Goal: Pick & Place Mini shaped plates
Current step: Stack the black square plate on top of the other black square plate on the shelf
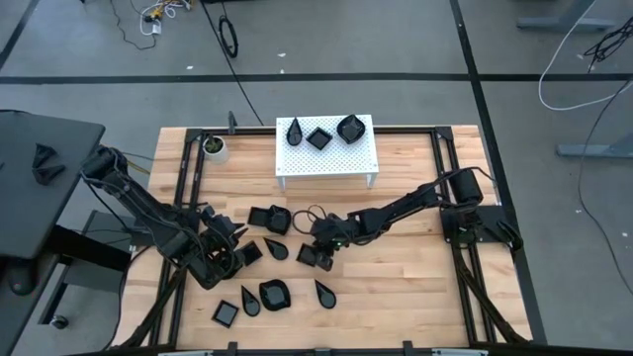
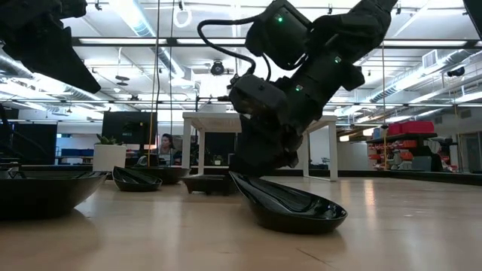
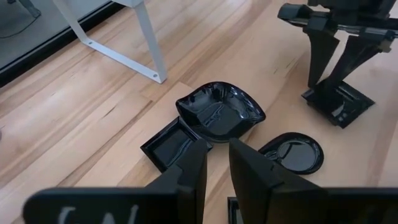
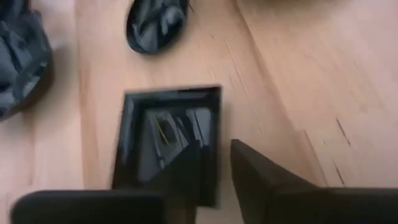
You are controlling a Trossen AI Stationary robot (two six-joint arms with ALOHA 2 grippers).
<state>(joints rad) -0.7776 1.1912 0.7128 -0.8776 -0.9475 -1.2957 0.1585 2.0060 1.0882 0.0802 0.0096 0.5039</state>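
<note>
Several glossy black mini shaped plates lie flat on the wooden table, and three more sit on the white stand (image 1: 336, 158). My right gripper (image 1: 321, 247) (image 4: 221, 171) is low over a square plate (image 4: 168, 140) (image 1: 315, 259), open. One finger is above the plate's hollow and the other is outside its rim. My left gripper (image 1: 229, 247) (image 3: 217, 168) hangs nearly closed above the table's left part. Beyond its fingers are a shell-shaped plate (image 3: 221, 112), a square plate (image 3: 171, 144) and a rounded plate (image 3: 292, 152). My right gripper straddles one side rim (image 4: 219, 124) of the square plate, one finger (image 4: 186, 174) inside and one outside, slanting down from the table's right. I cannot tell whether the fingers touch the rim. The plate lies flat on the table.
A small white cup (image 1: 214, 148) stands at the far left corner. Black frame rails (image 1: 188, 178) run along the table's left and right sides. More plates lie near the front edge (image 1: 274, 294), and a teardrop plate (image 2: 290, 207) lies close to the low camera. Bare wood shows at the front right.
</note>
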